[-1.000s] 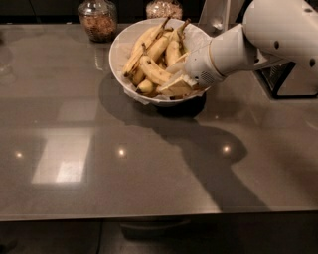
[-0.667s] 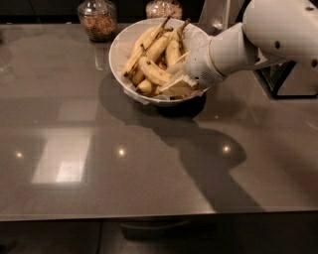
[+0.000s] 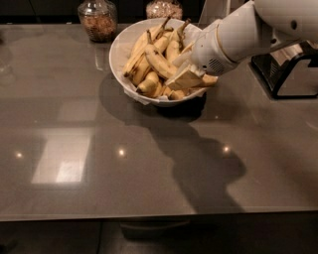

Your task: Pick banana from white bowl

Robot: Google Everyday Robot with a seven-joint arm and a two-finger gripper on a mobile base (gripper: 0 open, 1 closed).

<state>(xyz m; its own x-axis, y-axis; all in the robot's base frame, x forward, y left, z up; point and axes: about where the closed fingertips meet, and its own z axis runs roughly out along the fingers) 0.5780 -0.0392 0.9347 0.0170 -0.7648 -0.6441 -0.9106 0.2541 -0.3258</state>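
The white bowl point(image 3: 120, 45) stands at the back middle of the grey table and holds several yellow bananas. The long curved banana point(image 3: 160, 60) with a dark stem lies across the middle of the pile, its lower end running towards my gripper. My gripper point(image 3: 186, 75) reaches in from the right, down in the bowl's right half among the bananas. Its beige end rests against the fruit at the front right rim. The white arm hides the bowl's right edge.
Two clear glass jars point(image 3: 98, 19) point(image 3: 164, 8) with brownish contents stand behind the bowl. A black stand point(image 3: 288, 74) sits at the right edge. The table's front edge runs along the bottom. The arm casts a dark shadow in front of the bowl.
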